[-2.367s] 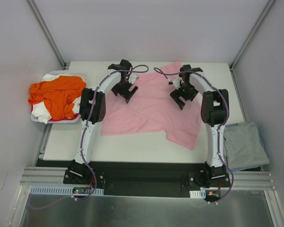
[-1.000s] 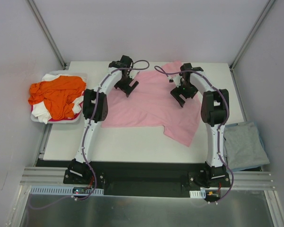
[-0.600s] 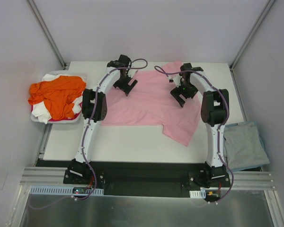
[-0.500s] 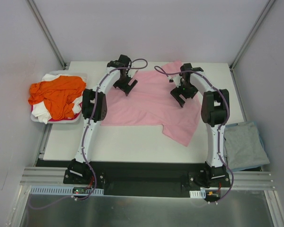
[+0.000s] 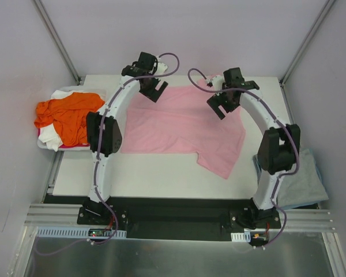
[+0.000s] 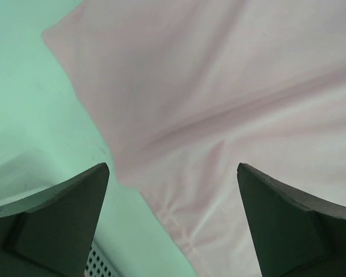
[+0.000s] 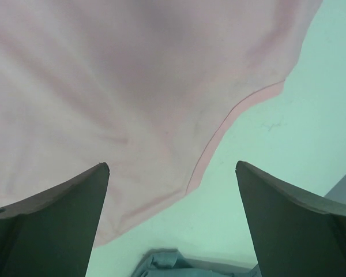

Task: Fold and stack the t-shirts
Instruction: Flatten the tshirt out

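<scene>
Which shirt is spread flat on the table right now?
The light pink t-shirt, centre; the orange t-shirt is bunched in the left bin, the grey-blue t-shirt lies folded at the right.

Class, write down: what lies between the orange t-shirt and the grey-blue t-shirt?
The light pink t-shirt, spread out flat on the table; the top external view shows it.

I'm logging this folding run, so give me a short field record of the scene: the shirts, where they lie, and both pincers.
pink t-shirt: spread out unfolded on the table
orange t-shirt: crumpled in the bin, over the white t-shirt
grey-blue t-shirt: folded, beside the table's right edge
left pincer: open, empty, over the pink t-shirt's far left edge
right pincer: open, empty, over its far right part
</scene>
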{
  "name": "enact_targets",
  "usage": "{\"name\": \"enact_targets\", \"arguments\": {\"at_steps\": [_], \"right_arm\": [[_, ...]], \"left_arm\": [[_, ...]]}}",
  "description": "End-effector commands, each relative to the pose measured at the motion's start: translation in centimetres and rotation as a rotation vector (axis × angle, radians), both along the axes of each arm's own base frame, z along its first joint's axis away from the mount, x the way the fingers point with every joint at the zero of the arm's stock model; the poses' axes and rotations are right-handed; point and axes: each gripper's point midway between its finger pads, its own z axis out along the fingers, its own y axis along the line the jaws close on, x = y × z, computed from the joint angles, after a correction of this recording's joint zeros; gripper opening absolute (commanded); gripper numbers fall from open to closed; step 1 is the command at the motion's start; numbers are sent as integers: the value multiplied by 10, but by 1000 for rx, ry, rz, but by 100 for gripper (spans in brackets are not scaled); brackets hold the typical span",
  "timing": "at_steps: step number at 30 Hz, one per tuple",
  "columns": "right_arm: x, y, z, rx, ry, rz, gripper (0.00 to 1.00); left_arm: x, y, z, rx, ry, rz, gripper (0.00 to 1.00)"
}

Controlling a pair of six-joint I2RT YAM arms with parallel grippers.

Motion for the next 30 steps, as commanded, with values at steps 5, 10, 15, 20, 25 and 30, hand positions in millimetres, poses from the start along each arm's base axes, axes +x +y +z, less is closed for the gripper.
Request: {"name": "enact_targets", "arguments": {"at_steps": [5, 10, 15, 20, 25, 30], "right_arm": [[-104, 11, 9, -58, -25, 106, 97], [-146, -3, -13, -70, 34, 117, 96], [-154, -10, -20, -91, 50, 101, 97], [-169, -3, -35, -53, 121, 108, 99], [-182, -3, -48, -81, 176, 134, 99], [-192, -6, -60, -123, 198, 154, 99]], "left_arm": [[-137, 7, 36, -1, 3, -70, 92], [-177, 20, 14, 78, -43, -111, 93], [-192, 33, -5, 119, -14, -116, 92], [-198, 40, -22, 138, -13, -113, 91], [-204, 42, -34, 130, -9, -104, 90], [-214, 50, -47, 148, -21, -113, 90]]}}
